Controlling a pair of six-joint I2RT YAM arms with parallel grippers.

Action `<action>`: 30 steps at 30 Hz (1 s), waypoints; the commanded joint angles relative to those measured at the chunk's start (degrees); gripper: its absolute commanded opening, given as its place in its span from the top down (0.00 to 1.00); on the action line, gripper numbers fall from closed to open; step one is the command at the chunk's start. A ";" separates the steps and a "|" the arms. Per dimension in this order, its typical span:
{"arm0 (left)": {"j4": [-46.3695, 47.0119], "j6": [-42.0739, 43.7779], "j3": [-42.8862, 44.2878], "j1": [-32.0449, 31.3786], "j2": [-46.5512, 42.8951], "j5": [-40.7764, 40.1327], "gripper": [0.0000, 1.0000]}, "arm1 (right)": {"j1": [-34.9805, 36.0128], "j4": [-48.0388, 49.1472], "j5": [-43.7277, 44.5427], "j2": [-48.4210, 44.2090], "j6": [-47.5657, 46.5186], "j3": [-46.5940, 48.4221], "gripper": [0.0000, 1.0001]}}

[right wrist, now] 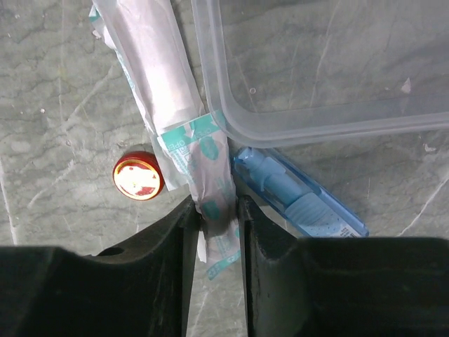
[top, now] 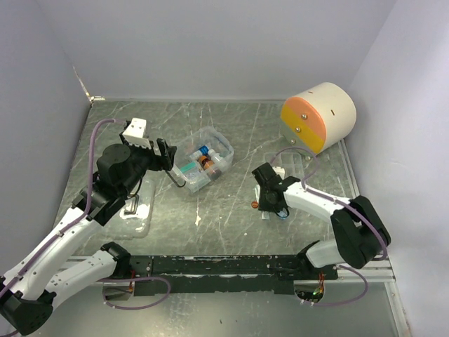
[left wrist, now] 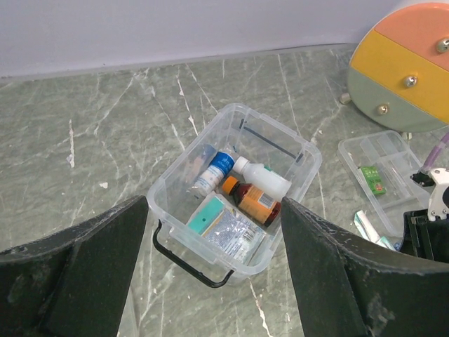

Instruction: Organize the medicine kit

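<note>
Obs: right claw [right wrist: 214, 219] clenched on the end of a sealed packet [right wrist: 163, 67] whose long axis runs straight out from the jaws; medicine kit [top: 226, 149], open, sits mid tabletop [top: 224, 225], well left and slightly far, just beside the released left claw [top: 163, 156].

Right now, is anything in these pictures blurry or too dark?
Left wrist view: the left black fingers up close look soft and dark, while the small clear rectangular plastic box is sharp. Right wrist view: the long teal-edged clear plastic packet is sharp, the right black fingers dark and soft. Top view: even light, faint shadows.
</note>
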 commanded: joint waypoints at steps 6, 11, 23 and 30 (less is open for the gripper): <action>-0.20 0.23 1.11 0.38 -0.15 -0.29 0.12 | -0.12 -0.63 -0.11 -0.10 1.03 0.47 0.77; -0.43 -0.07 1.38 0.35 0.20 -0.11 0.12 | -0.19 -0.36 -0.77 -5.79 3.62 -1.17 0.81; -0.41 0.28 1.55 0.39 -0.08 0.31 0.13 | -0.21 0.54 1.92 -18.30 12.86 -4.42 0.88; -0.54 0.27 1.46 0.36 -0.39 0.04 0.13 | -2.91 0.76 11.88 -21.82 14.18 0.47 0.86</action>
